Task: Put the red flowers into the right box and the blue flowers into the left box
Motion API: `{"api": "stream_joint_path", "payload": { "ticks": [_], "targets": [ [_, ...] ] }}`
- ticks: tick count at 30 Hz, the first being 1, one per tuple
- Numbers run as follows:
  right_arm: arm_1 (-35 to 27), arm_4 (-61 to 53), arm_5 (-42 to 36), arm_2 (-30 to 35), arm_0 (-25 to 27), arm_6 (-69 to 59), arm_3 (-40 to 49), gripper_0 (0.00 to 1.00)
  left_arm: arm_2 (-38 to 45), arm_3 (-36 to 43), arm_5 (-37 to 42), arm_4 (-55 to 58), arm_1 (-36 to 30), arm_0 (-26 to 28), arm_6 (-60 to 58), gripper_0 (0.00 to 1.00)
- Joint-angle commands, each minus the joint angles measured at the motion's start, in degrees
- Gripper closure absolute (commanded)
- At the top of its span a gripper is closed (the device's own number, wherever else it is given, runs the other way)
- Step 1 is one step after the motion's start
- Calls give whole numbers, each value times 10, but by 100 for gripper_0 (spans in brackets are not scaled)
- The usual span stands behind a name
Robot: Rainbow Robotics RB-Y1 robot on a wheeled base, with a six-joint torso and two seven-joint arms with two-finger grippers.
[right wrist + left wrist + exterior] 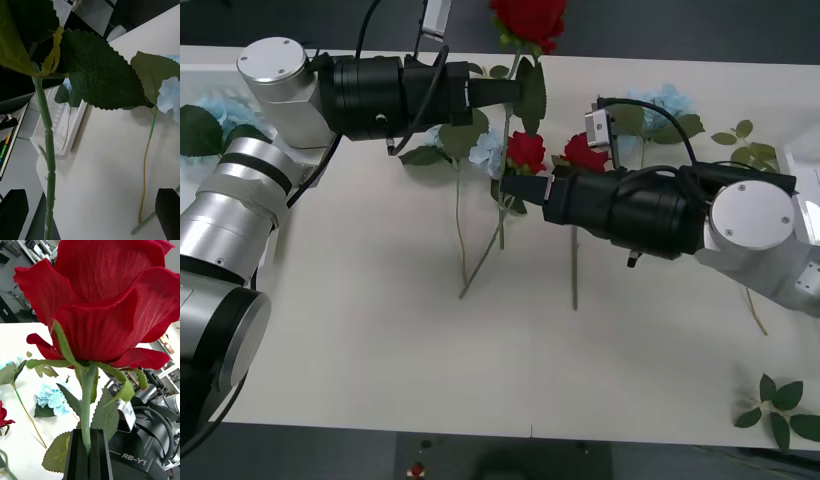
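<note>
My left gripper [507, 92] [89, 452] is shut on the stem of a red rose [530, 18] [108, 303], held upright above the far middle of the table. The stem [48, 161] hangs down between the fingers of my right gripper [516, 190] [90, 221], which is open; it passes nearer one finger [13, 213]. Two more red roses [527, 150] [585, 152] lie on the table beside the right gripper. Blue flowers lie nearby [487, 150] [665, 102] [168, 95]. The left box [41, 138] [205, 68] holds a blue flower [222, 110]. A white sliver at the right edge is the right box [808, 185].
Loose stems [462, 235] [573, 270] lie across the table's middle. Green leaf sprigs rest at the front right corner [780, 405] and at the far right [743, 138]. The near half of the white table [380, 360] is bare.
</note>
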State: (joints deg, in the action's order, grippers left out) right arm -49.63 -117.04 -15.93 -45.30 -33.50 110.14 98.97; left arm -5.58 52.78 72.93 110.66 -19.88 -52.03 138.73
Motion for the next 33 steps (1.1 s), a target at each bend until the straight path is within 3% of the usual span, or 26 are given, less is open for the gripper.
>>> {"api": "stream_joint_path", "payload": {
  "ticks": [1, 7, 8, 10, 11, 12, 25, 26, 27, 28, 30, 33],
  "targets": [
    [7, -12, 2, -8, -35, 14, -10, 0, 10, 22, -1, 3, 0, 3, 37, 100],
    [23, -44, 2, -13, -50, 16, -15, 1, 10, 22, -2, 4, 0, 3, 38, 100],
    [24, -45, 2, -13, -51, 17, -16, 11, 11, 22, -1, 4, 0, 3, 38, 100],
    [23, -44, 2, -14, -51, 17, -15, 41, 10, 22, -1, 4, 0, 3, 38, 100],
    [23, -44, 2, -14, -51, 18, -15, 82, 10, 22, -2, 4, 0, 3, 38, 100],
    [23, -44, 2, -13, -51, 18, -16, 100, 10, 22, -2, 5, 0, 3, 38, 100],
    [20, -60, 4, -13, -51, 18, -15, 100, 10, 22, 0, 5, 0, 4, 38, 100],
    [19, -60, 4, -13, -51, 19, -16, 100, 10, 22, 1, 6, 0, 5, 38, 85],
    [17, -59, 4, -13, -51, 19, -15, 100, 11, 22, 1, 6, 0, 5, 38, 62],
    [15, -60, 3, -13, -51, 19, -15, 100, 11, 22, 1, 6, 0, 6, 38, 16],
    [13, -59, 4, -13, -51, 19, -16, 100, 10, 22, 1, 8, 0, 7, 38, 3],
    [10, -60, 3, -13, -51, 19, -15, 100, 10, 22, 0, 10, 0, 8, 38, 0]
  ]
}}
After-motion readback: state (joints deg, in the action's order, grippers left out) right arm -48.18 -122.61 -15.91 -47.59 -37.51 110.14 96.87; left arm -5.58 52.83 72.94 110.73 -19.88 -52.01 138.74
